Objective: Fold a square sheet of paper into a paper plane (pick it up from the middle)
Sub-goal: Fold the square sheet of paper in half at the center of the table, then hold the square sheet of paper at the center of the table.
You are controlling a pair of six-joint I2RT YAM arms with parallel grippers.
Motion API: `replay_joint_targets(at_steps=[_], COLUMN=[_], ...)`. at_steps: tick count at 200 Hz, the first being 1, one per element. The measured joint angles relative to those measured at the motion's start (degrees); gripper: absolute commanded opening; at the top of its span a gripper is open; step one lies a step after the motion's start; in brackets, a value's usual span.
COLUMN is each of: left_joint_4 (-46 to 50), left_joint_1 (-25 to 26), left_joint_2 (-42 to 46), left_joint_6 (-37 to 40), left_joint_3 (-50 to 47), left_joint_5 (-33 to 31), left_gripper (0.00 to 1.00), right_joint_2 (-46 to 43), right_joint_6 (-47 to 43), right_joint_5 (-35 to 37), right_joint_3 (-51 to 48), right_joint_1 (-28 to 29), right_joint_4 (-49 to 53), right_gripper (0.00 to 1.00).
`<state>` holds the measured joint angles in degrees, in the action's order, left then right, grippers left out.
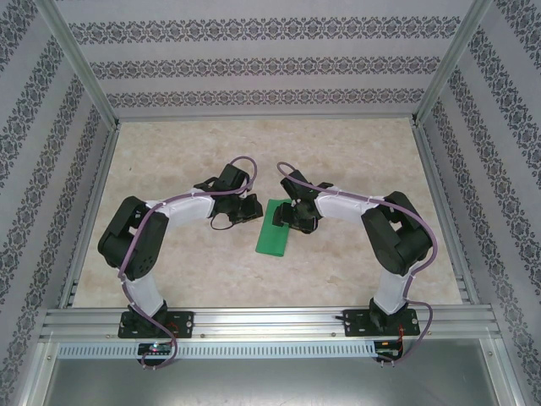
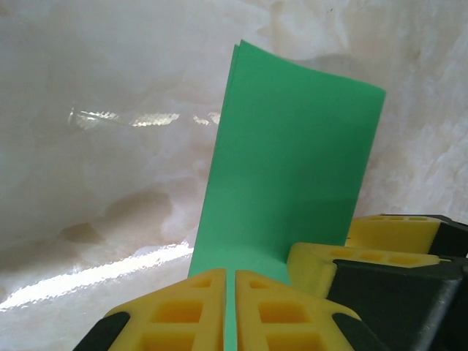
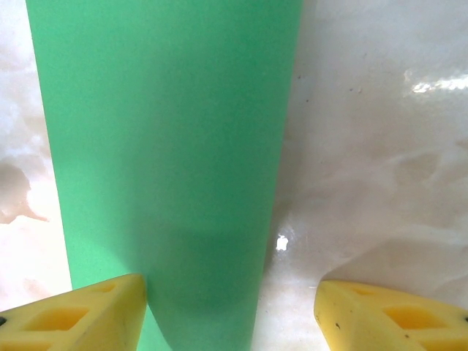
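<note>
Marbled tabletop between patterned walls: we see the square sheet of paper, folded into a long green strip, lying mid-table between the arms. The left gripper is nearly shut above the table, left of the strip, with green showing in the slit between its yellow fingers. The right gripper gapes wide above the strip, one finger over paper, the other over bare table, grasping nothing.

Free tabletop around folded paper
</note>
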<state>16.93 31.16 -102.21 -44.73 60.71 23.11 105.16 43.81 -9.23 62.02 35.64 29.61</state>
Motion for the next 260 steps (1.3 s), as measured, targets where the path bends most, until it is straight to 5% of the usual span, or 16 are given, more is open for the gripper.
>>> replay_joint_targets(at_steps=[260], left_joint_4=[0.2], left_joint_1=[2.0], left_joint_2=[-9.6], left_joint_6=[0.3], left_joint_3=[4.8], left_joint_5=[3.6], left_gripper=[0.07], right_joint_2=[0.2], right_joint_6=[0.0], right_joint_5=[0.3], right_joint_3=[0.8], right_joint_1=[0.3], right_joint_4=[0.9], right_gripper=[0.69])
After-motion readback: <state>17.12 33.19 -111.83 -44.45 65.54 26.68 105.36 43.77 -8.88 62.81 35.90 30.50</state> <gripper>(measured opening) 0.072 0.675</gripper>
